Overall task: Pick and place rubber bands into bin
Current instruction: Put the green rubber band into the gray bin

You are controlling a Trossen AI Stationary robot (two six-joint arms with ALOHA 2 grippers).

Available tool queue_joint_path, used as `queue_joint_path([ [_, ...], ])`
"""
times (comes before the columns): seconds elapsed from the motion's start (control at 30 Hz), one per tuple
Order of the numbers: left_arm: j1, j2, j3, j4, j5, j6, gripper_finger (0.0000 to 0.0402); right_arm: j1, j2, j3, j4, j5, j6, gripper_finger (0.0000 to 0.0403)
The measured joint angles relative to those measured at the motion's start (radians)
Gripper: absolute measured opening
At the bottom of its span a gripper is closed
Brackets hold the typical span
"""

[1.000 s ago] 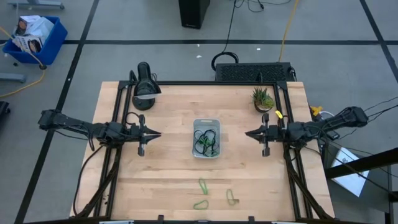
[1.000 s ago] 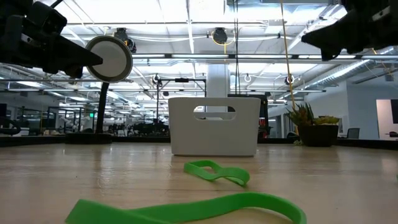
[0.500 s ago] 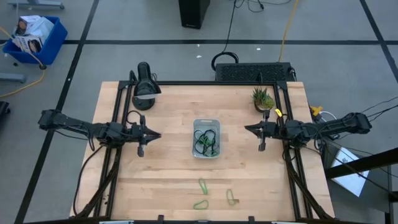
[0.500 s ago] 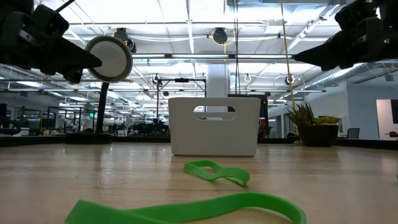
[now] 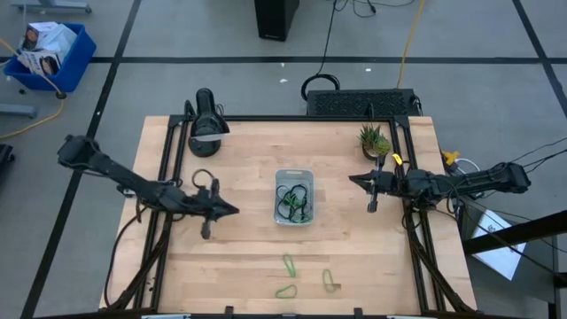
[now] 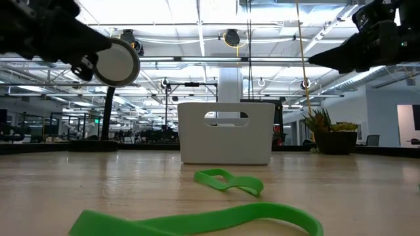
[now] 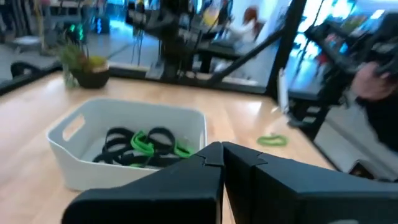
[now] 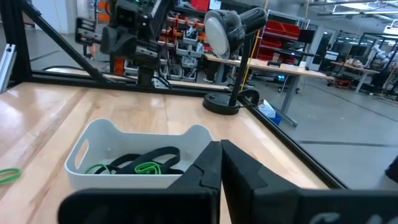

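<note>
The bin (image 5: 294,197) stands at the table's middle, holding several dark and green rubber bands (image 5: 292,202); it also shows in the left wrist view (image 7: 130,149) and the right wrist view (image 8: 137,158). Three green rubber bands lie flat near the table's front edge (image 5: 290,264), (image 5: 285,291), (image 5: 330,282). My left gripper (image 5: 232,211) is shut and empty, in the air left of the bin. My right gripper (image 5: 352,182) is shut and empty, in the air right of the bin.
A black desk lamp (image 5: 205,124) stands at the far left of the table and a small potted plant (image 5: 375,140) at the far right. Bare wood lies between the bin and the front bands.
My left gripper has swung toward the table's near edge and a little toward the bin, its arm now slanting. My right gripper has drawn slightly toward the far edge. The left has closed from slightly open; the right stays shut. The bands and bin have not moved.
</note>
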Motion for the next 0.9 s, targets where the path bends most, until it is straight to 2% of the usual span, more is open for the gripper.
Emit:
queue_joint_path([
  [0.1, -0.022, 0.159, 0.113, -0.053, -0.032, -0.002, 0.001, 0.0, 0.0, 0.0, 0.006, 0.0, 0.003, 0.0002],
  [0.27, -0.056, 0.398, 0.304, -0.149, -0.021, 0.107, 0.0026, 0.0, 0.0, 0.0, 0.006, 0.0, 0.024, 0.0001],
  [0.5, -0.081, 0.641, 0.518, -0.163, -0.015, 0.19, 0.0052, 0.0, 0.006, 0.0, 0.004, 0.0, 0.047, 0.0003],
  [0.7, -0.122, 0.838, 0.698, -0.173, -0.009, 0.268, 0.0104, 0.0, 0.006, -0.012, 0.007, -0.001, 0.075, 0.0002],
  [0.8, -0.129, 0.918, 0.778, -0.239, 0.045, 0.296, 0.0137, 0.0, 0.006, -0.027, 0.006, -0.001, 0.079, 0.0004],
  [0.9, -0.121, 0.984, 0.845, -0.326, 0.05, 0.295, 0.0172, 0.0, 0.006, -0.046, 0.048, -0.001, 0.08, 0.0004],
])
